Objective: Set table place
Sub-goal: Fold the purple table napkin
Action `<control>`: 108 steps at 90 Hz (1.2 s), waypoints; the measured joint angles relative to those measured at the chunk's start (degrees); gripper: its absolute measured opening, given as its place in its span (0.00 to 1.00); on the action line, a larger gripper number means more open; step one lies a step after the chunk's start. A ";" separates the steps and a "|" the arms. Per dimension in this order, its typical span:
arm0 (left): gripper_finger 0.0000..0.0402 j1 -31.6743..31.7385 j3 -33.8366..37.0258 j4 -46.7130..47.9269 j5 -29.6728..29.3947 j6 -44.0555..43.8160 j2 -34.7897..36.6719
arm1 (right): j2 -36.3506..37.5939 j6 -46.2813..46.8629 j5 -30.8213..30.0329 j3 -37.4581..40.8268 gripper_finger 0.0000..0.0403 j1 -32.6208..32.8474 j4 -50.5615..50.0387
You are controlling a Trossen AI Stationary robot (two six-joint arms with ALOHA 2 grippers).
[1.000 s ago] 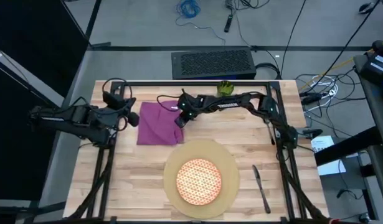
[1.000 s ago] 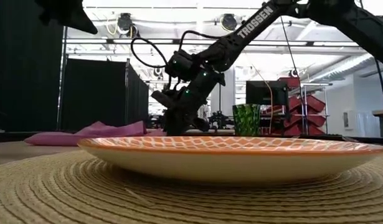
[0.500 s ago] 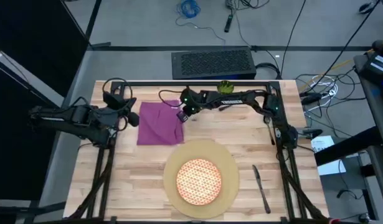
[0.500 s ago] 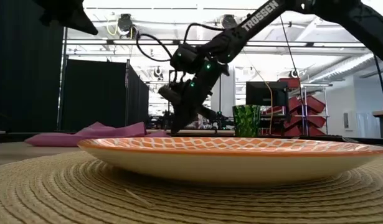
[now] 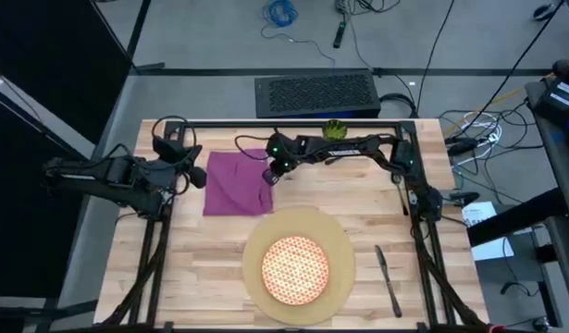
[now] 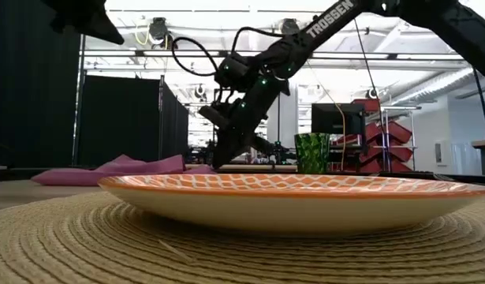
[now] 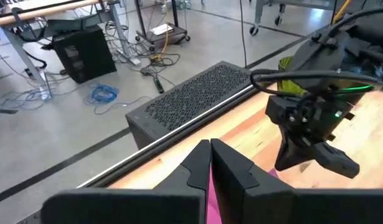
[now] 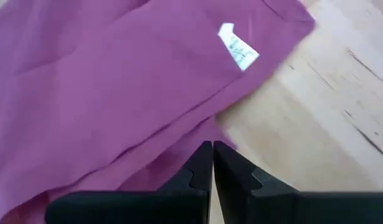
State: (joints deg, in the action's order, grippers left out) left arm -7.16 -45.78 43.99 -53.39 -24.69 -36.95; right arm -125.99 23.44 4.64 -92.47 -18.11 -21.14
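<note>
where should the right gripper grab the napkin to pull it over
Probably the napkin's edge nearest the right gripper, where the cloth lies folded and bunched beside the white tag. It lies flat on the table, so come straight down from above with fingers opened and pinch that raised fold.

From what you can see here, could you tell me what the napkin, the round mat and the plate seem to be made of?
The napkin looks like soft purple cloth: it creases and carries a sewn white tag. The round mat appears to be woven tan fibre, with coiled ridges showing. The plate seems glazed ceramic or perhaps melamine, smooth with an orange-and-white lattice print.
</note>
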 joint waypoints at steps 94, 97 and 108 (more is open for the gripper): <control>0.00 0.02 0.00 0.09 -0.02 1.41 0.01 | -0.22 -4.97 -0.01 -6.36 0.00 -0.41 -7.70; 0.00 0.01 0.00 0.11 -0.07 1.46 0.01 | -0.22 -5.09 1.68 -6.38 0.00 -0.29 -7.67; 0.00 0.00 0.00 0.07 -0.46 1.44 0.00 | -0.57 -5.31 3.43 -6.37 0.00 -0.08 -7.62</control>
State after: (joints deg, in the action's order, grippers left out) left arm -7.16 -45.78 44.06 -53.85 -23.24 -36.95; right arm -126.56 18.13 8.07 -98.83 -18.19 -28.76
